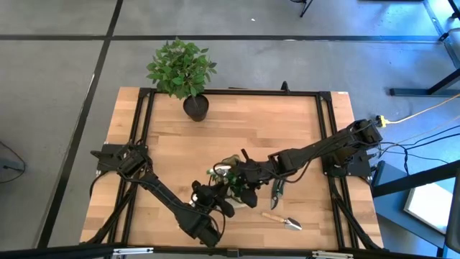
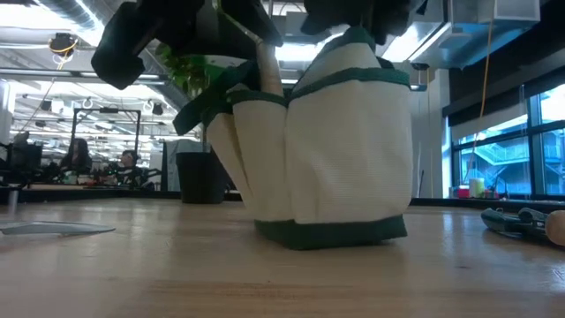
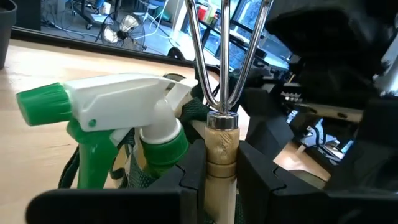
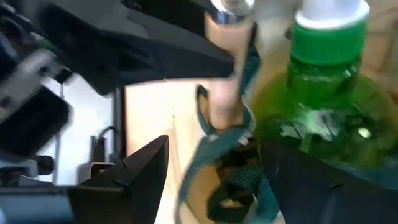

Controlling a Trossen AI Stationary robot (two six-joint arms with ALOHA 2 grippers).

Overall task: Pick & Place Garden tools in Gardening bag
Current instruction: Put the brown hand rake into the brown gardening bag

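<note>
Left gripper (image 3: 221, 177) clamped, right gripper (image 4: 211, 186) spread.

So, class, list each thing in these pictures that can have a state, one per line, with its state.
left gripper: shut on the fork's wooden handle, over the bag
fork: held upright, prongs up
right gripper: open, at the bag's mouth
spray bottle: standing in the gardening bag
gardening bag: upright on the table
pruners: lying on the table
trowel: lying on the table

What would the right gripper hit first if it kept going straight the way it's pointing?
Most likely the green spray bottle, which stands right in front of the right gripper, whose jaws stand open. The gardening bag rim and a wooden tool handle lie just beside that line; depth is hard to judge.
</note>
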